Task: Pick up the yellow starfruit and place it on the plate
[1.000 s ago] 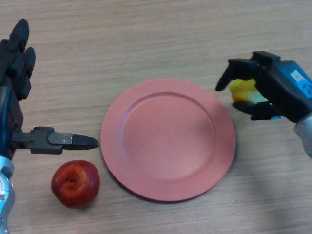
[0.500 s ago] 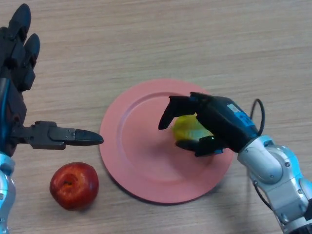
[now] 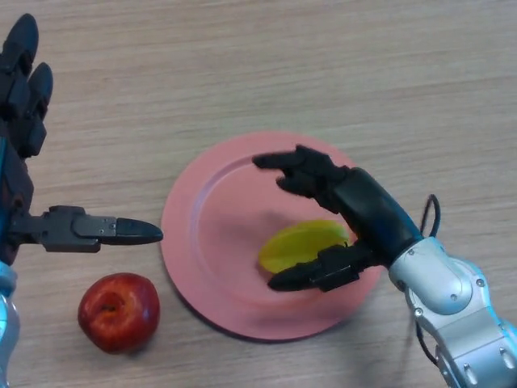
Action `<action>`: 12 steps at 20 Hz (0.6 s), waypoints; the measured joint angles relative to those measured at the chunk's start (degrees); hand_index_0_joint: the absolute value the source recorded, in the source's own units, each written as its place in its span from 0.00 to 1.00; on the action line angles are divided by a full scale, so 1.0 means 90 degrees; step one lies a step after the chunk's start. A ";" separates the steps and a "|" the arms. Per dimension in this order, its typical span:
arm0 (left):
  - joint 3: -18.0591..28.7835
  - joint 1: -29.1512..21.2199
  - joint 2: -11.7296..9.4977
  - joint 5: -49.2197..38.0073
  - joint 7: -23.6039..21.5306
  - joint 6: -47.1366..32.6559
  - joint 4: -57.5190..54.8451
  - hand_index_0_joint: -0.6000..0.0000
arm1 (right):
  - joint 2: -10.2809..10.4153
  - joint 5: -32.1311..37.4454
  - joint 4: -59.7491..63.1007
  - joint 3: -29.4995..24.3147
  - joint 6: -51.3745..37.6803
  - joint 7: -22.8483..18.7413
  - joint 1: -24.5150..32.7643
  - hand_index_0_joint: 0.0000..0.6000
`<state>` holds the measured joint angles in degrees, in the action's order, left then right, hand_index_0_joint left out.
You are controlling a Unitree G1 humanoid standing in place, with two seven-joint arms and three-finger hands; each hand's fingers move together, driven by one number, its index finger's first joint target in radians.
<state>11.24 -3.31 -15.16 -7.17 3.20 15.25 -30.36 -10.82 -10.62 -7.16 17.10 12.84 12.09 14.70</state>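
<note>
The yellow starfruit lies on the pink plate, right of the plate's middle. My right hand hovers over it with fingers partly spread: the upper fingers reach past it toward the plate's centre, the thumb runs just below it. The hand's fingers are still partly curled and do not grip the fruit. My left hand is at the far left, open, thumb pointing toward the plate.
A red apple sits on the wooden table at the lower left, just off the plate's rim and below my left thumb.
My right hand carried the starfruit from the table right of the plate onto the plate, then opened; the fruit now lies flat there. The left hand barely moved.
</note>
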 measured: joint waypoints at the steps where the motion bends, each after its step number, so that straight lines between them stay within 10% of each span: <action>1: -0.0014 0.0001 0.0000 0.0007 0.0000 -0.0001 0.0001 1.00 | 0.0000 0.0224 -0.0102 -0.0001 0.0205 -0.0002 0.0001 0.00; 12: -0.0218 0.0010 0.0023 0.0028 -0.0008 -0.0004 0.0125 1.00 | -0.0245 0.2240 -0.2338 -0.1808 0.1557 -0.0247 -0.0499 0.00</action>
<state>9.28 -3.23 -14.95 -6.92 3.13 15.21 -29.24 -13.03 9.54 -28.20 0.83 26.85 9.86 10.21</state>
